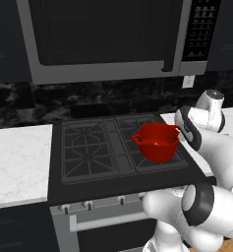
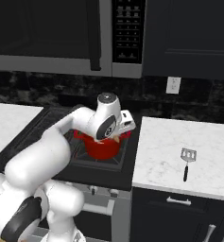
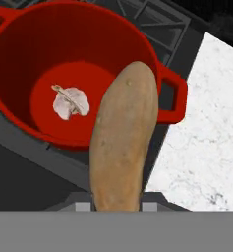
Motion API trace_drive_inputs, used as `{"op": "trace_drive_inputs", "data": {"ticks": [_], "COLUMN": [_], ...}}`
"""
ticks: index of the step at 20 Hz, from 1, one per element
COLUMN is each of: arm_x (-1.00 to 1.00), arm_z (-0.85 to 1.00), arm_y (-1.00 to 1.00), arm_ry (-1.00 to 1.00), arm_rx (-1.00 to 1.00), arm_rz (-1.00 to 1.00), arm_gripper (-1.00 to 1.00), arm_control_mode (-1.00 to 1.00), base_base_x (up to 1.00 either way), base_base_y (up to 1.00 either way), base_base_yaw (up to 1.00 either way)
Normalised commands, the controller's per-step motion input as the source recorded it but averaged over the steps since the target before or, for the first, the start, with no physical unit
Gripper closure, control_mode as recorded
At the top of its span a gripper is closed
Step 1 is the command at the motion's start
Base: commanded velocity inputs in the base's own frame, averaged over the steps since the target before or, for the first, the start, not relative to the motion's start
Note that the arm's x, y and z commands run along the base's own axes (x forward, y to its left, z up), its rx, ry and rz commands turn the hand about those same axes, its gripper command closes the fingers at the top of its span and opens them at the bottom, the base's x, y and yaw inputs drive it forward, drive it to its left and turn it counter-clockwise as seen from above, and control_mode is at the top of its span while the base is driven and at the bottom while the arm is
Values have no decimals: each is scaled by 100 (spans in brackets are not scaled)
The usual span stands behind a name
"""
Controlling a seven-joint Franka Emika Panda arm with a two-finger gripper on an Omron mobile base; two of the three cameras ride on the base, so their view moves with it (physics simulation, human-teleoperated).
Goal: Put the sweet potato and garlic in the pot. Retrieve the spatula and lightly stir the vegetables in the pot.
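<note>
The red pot stands on the stove's right front burner. A garlic bulb lies on its red bottom. My gripper is shut on a long tan sweet potato, which hangs above the pot's right rim and side handle; the fingertips show on either side of the potato. In the right base view my hand hovers just over the pot. The spatula, light grey slotted head and dark handle, lies on the white counter to the right of the stove, away from the gripper.
A black gas stove sits between two white marble counters. A microwave hangs above the stove. A wall outlet is behind the right counter. My own arm crosses the stove's front.
</note>
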Motion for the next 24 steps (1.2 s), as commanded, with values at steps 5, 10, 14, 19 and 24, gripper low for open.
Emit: {"op": "trace_drive_inputs", "data": {"ticks": [5, 10, 14, 19, 24], "arm_x": [66, 59, 5, 0, -5], "arm_z": [0, -12, -19, -40, 23], "arm_y": [38, 27, 29, 20, 0], "arm_ry": [21, 13, 0, 0, -8], "arm_rx": [1, 0, 0, 0, 0], "arm_rz": [17, 6, 1, 0, 0], "arm_gripper": [100, 100, 100, -100, -100], "arm_control_mode": [-100, -100, -100, -100, -100], "base_base_x": [0, 0, 0, 0, 0], "base_base_y": [0, 0, 0, 0, 0], "base_base_yaw": [0, 0, 0, 0, 0]}}
